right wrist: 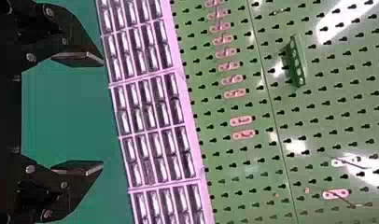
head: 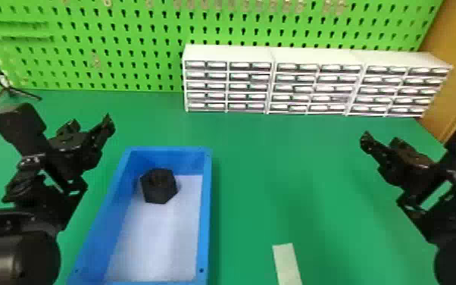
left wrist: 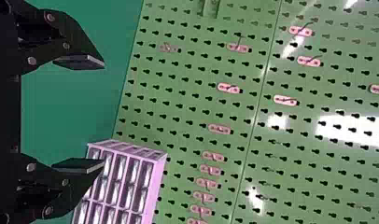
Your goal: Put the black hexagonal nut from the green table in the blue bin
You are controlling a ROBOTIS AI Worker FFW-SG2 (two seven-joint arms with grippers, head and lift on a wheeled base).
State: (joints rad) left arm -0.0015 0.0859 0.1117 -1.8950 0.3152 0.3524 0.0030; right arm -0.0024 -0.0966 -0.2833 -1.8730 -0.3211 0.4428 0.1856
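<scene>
Stand [head: 3, 83]: black, thin-legged, its splayed feet beyond the bin and to its left.

Left gripper [head: 90, 124]: black, glossy at the joints, left of the bin, near its far left corner. The arm comes in from the bottom left, angling forward and inward; the two flat fingers are spread wide, with bare space between them, and point away from the robot.

Board [head: 125, 68]: bright green, upright behind the bin, punched with rows of keyhole-shaped slots; small hooks on pale plates are fixed to it.

Bin [head: 207, 212]: blue, oblong, open-topped, smooth straight walls, whitish floor; it lies lengthwise on the table.

Nut [head: 158, 186]: black, dull, chunky, six-sided with flat faces; inside the bin, toward its far end and left wall.

Table [head: 276, 182]: flat, green, smooth, under the bin.

Drawers [head: 227, 53]: white block of small drawers with shiny fronts, beyond the bin and to its right, low against the board.

Strip [head: 286, 261]: pale, flat, narrow, to the right of the bin's near end.

Right gripper [head: 380, 140]: black, well apart from the bin on its right. The arm comes in from the right, slanting forward and inward; its flat fingers stand wide apart, holding nothing.
</scene>
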